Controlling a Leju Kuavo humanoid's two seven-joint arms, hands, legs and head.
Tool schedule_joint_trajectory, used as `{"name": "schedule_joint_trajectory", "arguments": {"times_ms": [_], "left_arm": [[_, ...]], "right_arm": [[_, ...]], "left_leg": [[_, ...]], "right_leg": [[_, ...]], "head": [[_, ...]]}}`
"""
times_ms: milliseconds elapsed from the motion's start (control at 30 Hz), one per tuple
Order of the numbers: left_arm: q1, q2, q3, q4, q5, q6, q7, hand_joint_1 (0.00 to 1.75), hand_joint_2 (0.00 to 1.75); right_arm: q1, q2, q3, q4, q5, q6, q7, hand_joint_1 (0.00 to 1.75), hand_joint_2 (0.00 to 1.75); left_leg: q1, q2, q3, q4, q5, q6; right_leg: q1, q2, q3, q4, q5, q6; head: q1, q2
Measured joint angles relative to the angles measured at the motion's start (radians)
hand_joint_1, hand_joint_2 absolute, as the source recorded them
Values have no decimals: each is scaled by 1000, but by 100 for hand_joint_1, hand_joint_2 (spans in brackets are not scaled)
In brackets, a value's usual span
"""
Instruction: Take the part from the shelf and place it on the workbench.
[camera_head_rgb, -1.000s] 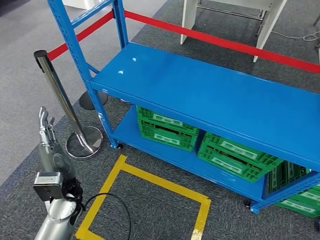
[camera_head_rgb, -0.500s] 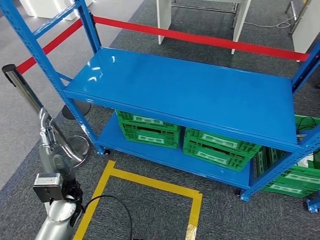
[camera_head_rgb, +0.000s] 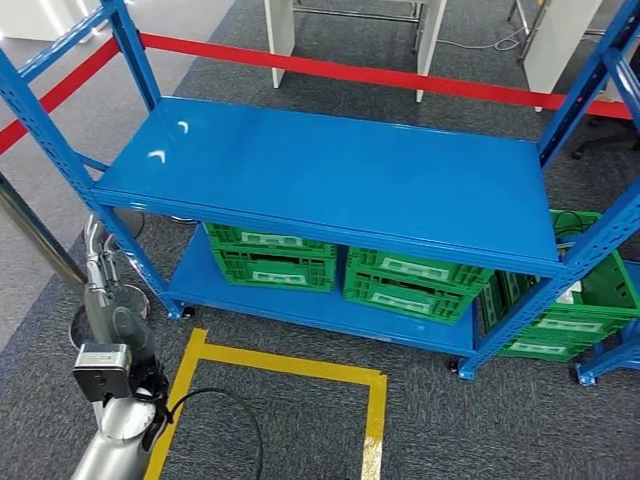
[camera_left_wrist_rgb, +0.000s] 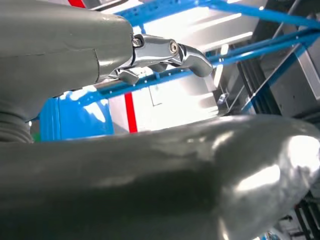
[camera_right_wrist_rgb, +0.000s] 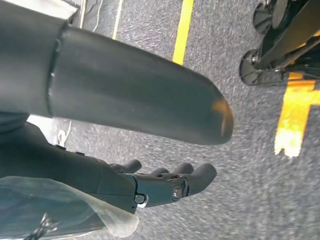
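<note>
Head view: left hand (camera_head_rgb: 96, 262) is hanging beside the blue shelf (camera_head_rgb: 332, 170), fingers extended, holding nothing. Right hand (camera_right_wrist_rgb: 166, 185) is resting open; a clear bag (camera_right_wrist_rgb: 56, 210) possibly touching it.

ahead of my raised left hand (camera_head_rgb: 96, 262) i count one blue shelf unit (camera_head_rgb: 332, 170) with two decks and part of a second unit, about six green crates (camera_head_rgb: 272, 257) low down, one red barrier belt (camera_head_rgb: 355, 73), one yellow floor outline (camera_head_rgb: 294, 365).

No text can be read on anything.
</note>
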Motion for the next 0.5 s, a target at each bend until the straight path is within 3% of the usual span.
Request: {"name": "schedule_joint_trajectory", "arguments": {"times_ms": [67,133,233,300,333,433,467,500], "left_arm": [[-1,0,0,0,0,-1,0,0,0],[-2,0,0,0,-1,-2,1,0,0],[-4,0,-1,0,-3,-3,1,0,0],[-5,0,-1,0,-4,-3,1,0,0],[-5,1,-1,0,-5,-3,1,0,0],[3,7,-2,0,-9,-13,1,0,0],[6,9,-2,0,-9,-17,1,0,0],[8,11,-2,0,-9,-20,1,0,0]], "right_arm": [[0,-1,0,0,1,-1,0,0,0],[-3,-1,0,0,1,0,0,0,0],[-3,0,0,0,2,0,0,0,0],[-2,0,0,0,2,-2,-7,0,0],[-2,0,0,0,2,-3,-14,0,0],[-2,0,0,-1,1,-7,-40,0,0],[-2,0,0,-1,1,-7,-45,0,0],[-2,0,0,-1,1,-7,-49,0,0]], "left_leg": [[1,15,0,6,-5,-6],[-4,25,-1,16,-12,-16],[-8,37,-1,20,-13,-29],[-4,25,-7,42,-33,-38],[-2,12,-22,78,-58,-43],[-1,-15,-108,274,-150,-48],[-1,-16,-126,311,-156,-46],[-1,-17,-126,309,-143,-42]], "right_leg": [[0,-20,74,-131,57,1],[1,-41,131,-230,82,-8],[3,-34,137,-240,83,-29],[1,-25,136,-241,88,-40],[0,-20,136,-242,90,-45],[2,-6,133,-242,92,-52],[4,0,132,-242,92,-53],[5,4,133,-242,92,-54]], "head": [[0,0],[-2,0],[-4,0],[-6,0],[-8,0],[-12,0],[-12,0],[-12,0]]}}
